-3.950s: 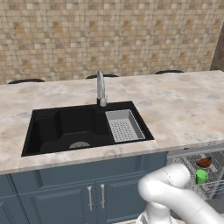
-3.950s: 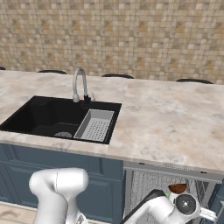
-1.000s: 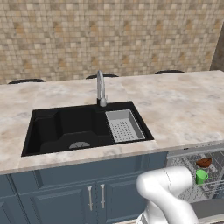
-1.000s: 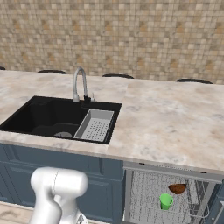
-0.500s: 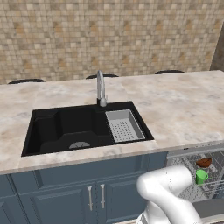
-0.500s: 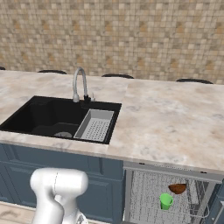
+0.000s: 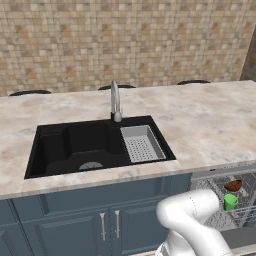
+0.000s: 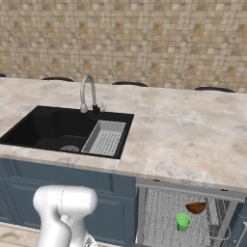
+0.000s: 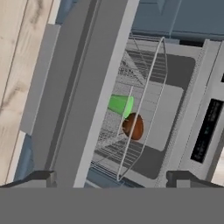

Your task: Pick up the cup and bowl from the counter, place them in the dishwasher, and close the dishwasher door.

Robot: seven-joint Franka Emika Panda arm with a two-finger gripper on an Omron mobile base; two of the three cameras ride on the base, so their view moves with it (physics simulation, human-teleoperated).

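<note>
**Cup and bowl in rack, door down, jaws apart**

Left to right in the base views: black sink (image 7: 95,147) with grey strainer tray (image 7: 142,143) and steel tap (image 7: 115,102) set in the counter (image 7: 210,120). Right of it, below the counter edge, the dishwasher (image 8: 185,212) stands open, wire rack (image 8: 164,212) visible.

Cup (image 8: 183,222) and bowl (image 8: 196,208) both sit in the rack, close together, bowl just behind and right of the cup. Cannot tell if they touch. Left base view shows the same pair, cup (image 7: 230,201) under bowl (image 7: 233,185).

Hidden / cut off: the arm's white elbow covers the rack's left part in the left base view; the frame edge cuts the rack's right side. Hand view is rolled, so the dishwasher door (image 9: 78,87) runs as a grey slab across the left, its far end cut off. Cup (image 9: 121,105) and bowl (image 9: 133,126) are blurry behind the rack wires.

Gripper (image 9: 111,178): only the two dark tips show, wide apart, nothing between them.

Vs four seconds ago: the arm no longer blocks the rack in the right base view; cup is now visible there. Over the last second nothing in the scene shifts.
</note>
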